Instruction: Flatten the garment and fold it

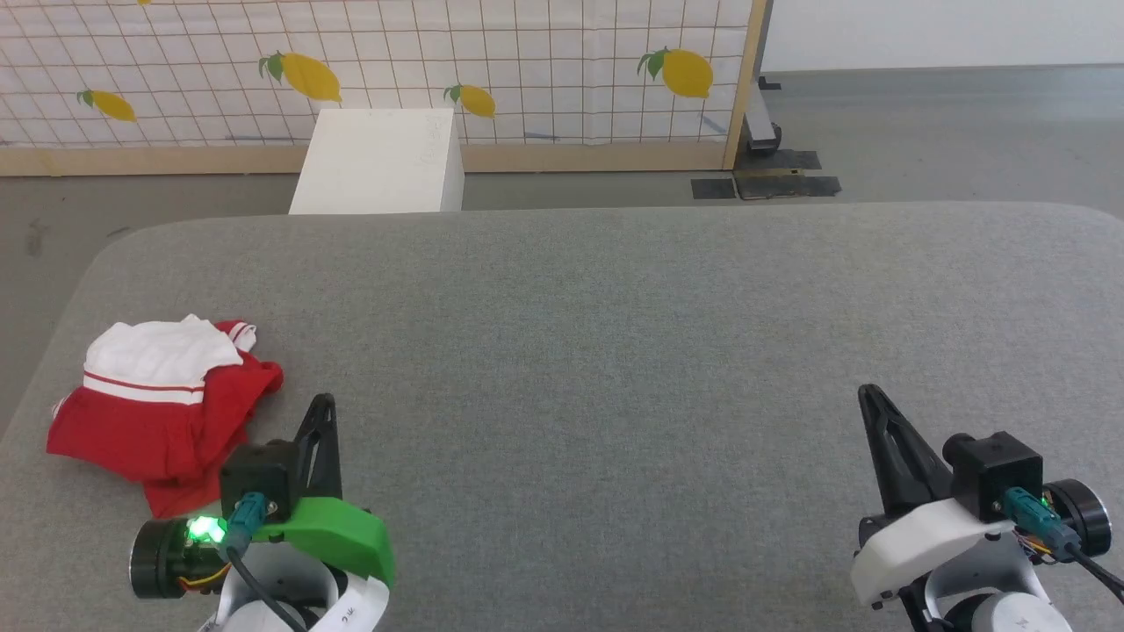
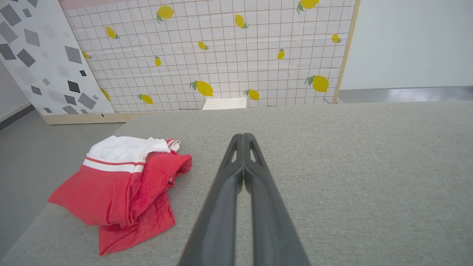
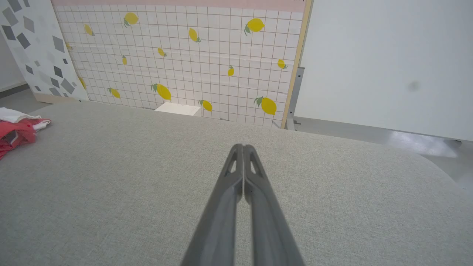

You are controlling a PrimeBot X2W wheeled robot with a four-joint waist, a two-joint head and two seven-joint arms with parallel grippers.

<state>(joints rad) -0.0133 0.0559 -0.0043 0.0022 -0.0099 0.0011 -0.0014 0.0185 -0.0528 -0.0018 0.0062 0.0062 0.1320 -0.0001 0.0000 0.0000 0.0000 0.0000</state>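
The garment [image 1: 162, 408] lies crumpled in a heap near the left edge of the grey table [image 1: 597, 333], red cloth with a white striped sleeve on top. The left wrist view shows the garment [image 2: 122, 184] to the left of my fingers. My left gripper [image 1: 323, 405] hovers just right of the heap, shut and empty, not touching it. My right gripper [image 1: 869, 395] is far off at the lower right, also shut with nothing in it. In the right wrist view a bit of the garment [image 3: 16, 131] peeks in at the left edge. Both finger pairs [image 2: 243, 138] [image 3: 243, 149] are pressed together.
Behind the table's far edge stands a white box [image 1: 379, 162] on the floor, in front of a lemon-patterned grid panel [image 1: 527, 61]. Grey floor drops away past the table's left edge. A dark metal base [image 1: 764, 180] lies on the floor at the back right.
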